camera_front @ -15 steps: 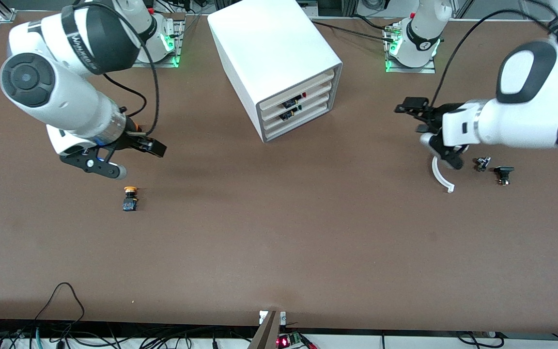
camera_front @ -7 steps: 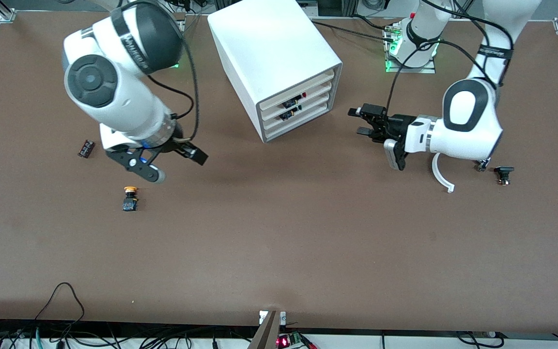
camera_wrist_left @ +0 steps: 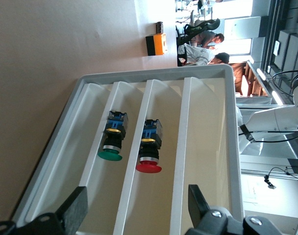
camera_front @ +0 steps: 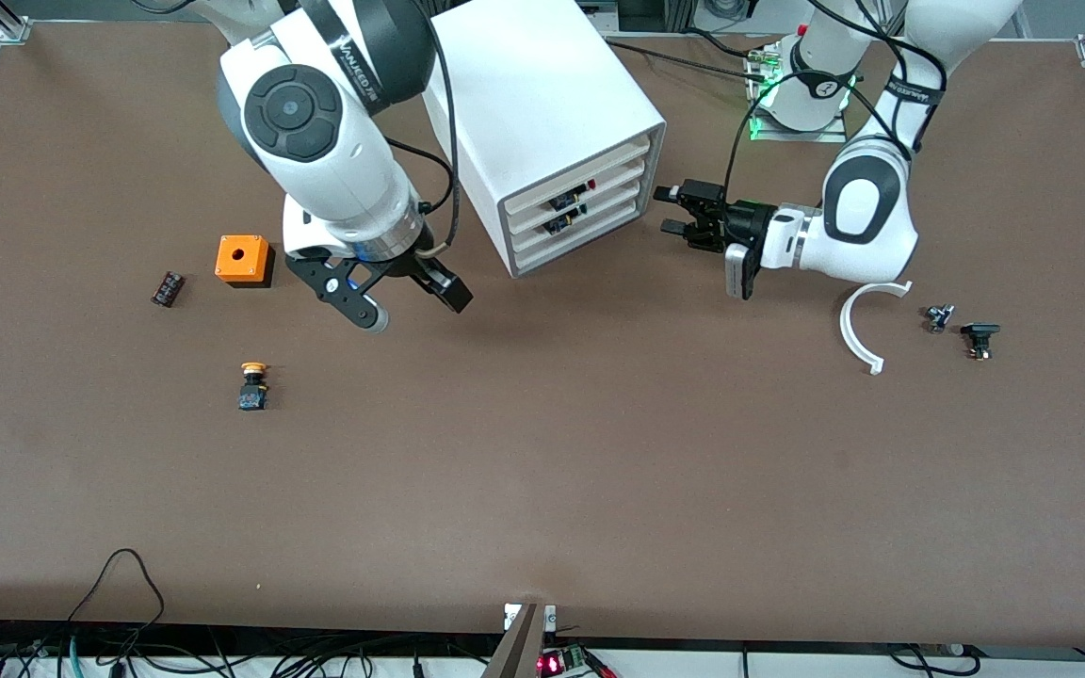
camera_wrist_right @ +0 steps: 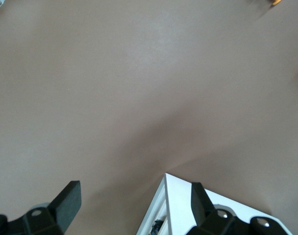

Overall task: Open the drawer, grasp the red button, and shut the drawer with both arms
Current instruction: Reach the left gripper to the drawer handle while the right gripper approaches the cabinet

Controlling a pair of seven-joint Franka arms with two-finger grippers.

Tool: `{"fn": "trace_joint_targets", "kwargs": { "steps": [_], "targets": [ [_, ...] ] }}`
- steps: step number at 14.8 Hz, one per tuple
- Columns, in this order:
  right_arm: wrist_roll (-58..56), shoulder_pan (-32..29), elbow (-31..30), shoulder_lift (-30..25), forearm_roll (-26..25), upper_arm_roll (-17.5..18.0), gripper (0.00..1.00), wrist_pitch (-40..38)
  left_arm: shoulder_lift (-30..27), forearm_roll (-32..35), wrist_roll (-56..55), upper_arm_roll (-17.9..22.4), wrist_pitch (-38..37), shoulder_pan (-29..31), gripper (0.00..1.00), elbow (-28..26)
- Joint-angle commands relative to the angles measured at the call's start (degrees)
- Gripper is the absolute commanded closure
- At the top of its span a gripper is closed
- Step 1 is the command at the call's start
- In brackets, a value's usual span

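The white cabinet stands at the table's back middle with all four trays pushed in. The drawer is the second-highest tray; in the left wrist view its front edge runs just left of the button. The red-capped button lies in it, and the left wrist view shows it clearly. My left gripper is open and empty, level with the tray fronts, a short gap in front of them. My right gripper is open and empty over the table beside the cabinet's lower corner.
A green-capped button lies in the tray below. An orange cube, a yellow-capped button and a small dark part lie toward the right arm's end. A white curved piece and two small parts lie toward the left arm's end.
Both grippers have swung in toward the cabinet from the table's ends. The right arm's move uncovered the orange cube. The left gripper now faces the tray fronts.
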Motion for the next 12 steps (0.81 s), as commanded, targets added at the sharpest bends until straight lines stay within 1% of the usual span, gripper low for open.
{"fn": "trace_joint_targets", "kwargs": {
  "steps": [1,3,4,5,8,9,11,12],
  "targets": [
    [3.9,0.7,3.5,1.6,1.6,-0.2,0.01,-0.3,0.8,-3.9,4.5,-1.7,1.1,0.0,0.22,-2.8],
    [6.3,1.1,5.0,2.5,1.7,-0.3,0.01,-0.4,3.7,-5.9,9.8,-1.8,1.2,-0.1,0.26,-3.1],
    [7.1,1.2,5.3,2.6,1.7,-0.2,0.01,-0.3,4.3,-6.5,11.0,-2.0,1.2,-0.1,0.31,-3.3],
    [7.5,1.5,5.4,2.7,1.7,-0.2,0.01,-0.2,4.4,-7.4,11.0,-3.0,1.2,-0.1,0.31,-3.9],
    [9.1,1.6,6.5,3.3,2.5,-0.3,0.01,0.4,5.0,-11.3,12.9,-5.4,1.3,-0.1,0.38,-5.4],
    [9.9,1.6,7.1,3.6,2.6,-0.3,0.01,0.9,6.2,-11.5,14.1,-5.5,1.3,-0.1,0.39,-5.7],
    [10.6,1.6,8.0,4.5,2.6,-0.2,0.01,1.0,8.3,-11.5,16.5,-5.5,1.4,-0.1,0.45,-5.9],
    [10.9,1.7,8.4,4.7,2.6,-0.2,0.01,1.2,8.9,-11.6,16.9,-5.5,1.4,-0.1,0.52,-5.9]
  ]
}}
